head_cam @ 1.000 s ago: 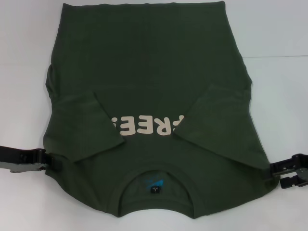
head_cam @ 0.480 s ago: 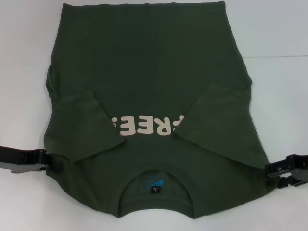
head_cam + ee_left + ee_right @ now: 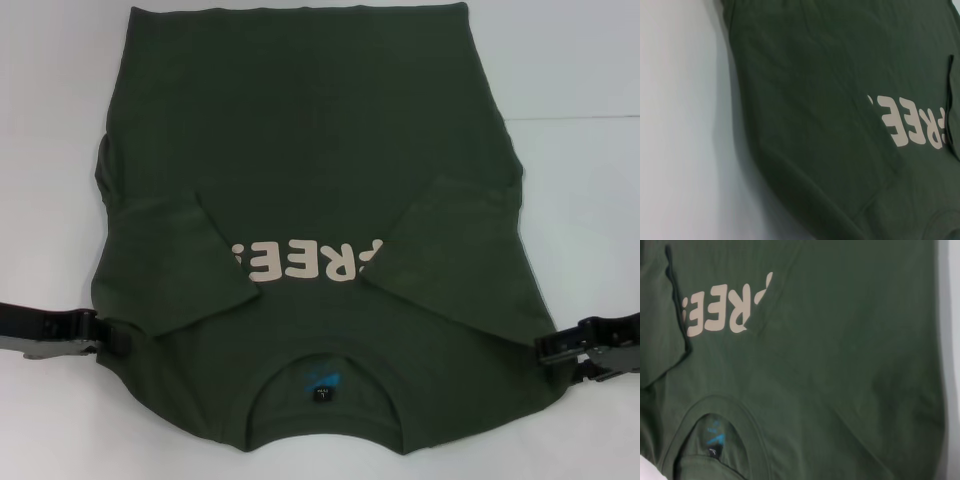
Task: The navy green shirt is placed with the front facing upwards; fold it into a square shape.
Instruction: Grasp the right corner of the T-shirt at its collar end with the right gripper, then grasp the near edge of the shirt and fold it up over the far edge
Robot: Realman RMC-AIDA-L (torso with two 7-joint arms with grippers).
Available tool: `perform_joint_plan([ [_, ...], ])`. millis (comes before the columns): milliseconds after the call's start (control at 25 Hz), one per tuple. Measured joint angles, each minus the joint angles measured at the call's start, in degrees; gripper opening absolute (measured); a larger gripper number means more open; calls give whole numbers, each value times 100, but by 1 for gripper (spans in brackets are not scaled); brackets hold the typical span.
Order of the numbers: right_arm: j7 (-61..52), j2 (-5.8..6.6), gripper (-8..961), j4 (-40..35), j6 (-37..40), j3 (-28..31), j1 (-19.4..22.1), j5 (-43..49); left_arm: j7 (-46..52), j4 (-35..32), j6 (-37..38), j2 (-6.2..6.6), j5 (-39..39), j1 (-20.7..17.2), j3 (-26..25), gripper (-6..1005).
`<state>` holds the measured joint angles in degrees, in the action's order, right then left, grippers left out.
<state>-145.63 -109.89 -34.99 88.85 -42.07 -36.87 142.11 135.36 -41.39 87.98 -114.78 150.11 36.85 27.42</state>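
dark olive-green cotton t-shirt [image 3: 310, 200] with cream "free!" print lies flat on the white table [image 3: 580, 80], collar nearest the robot, both sleeves folded in over the chest. left gripper [image 3: 105, 338] touches the shirt's left shoulder edge, right gripper [image 3: 548, 348] the right shoulder edge. can't tell the finger state of the left one, right one is open.

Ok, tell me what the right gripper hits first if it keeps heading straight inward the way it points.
Probably the shoulder edge of the dark olive-green cotton T-shirt; the right gripper sits right at it.
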Motion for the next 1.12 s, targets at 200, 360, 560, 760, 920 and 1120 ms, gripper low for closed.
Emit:
perform_joint_plan([
  [200, 0, -20, 834, 1, -45, -4, -13, 0, -8, 0, -4, 0, 0, 4, 0, 36],
  [360, -27, -22, 819, 1, -45, -23, -13, 0, -10, 0, -8, 3, -3, 9, 0, 37],
  [560, -176, 0, 744, -26, -108, -148, -13, 38, -10, 0, -10, 10, -6, 23, 0, 37],
  [760, -302, 2, 529, -32, -227, -167, -47, 302, -10, -6, -10, 17, -41, 29, 0, 37],
  [920, -287, -32, 384, -26, -231, -170, -110, 437, -10, -9, -30, 18, -53, 25, 0, 37],
  [1120, -258, -45, 230, -44, -220, -171, -160, 447, -10, -19, -36, 25, -56, 30, 0, 38],
])
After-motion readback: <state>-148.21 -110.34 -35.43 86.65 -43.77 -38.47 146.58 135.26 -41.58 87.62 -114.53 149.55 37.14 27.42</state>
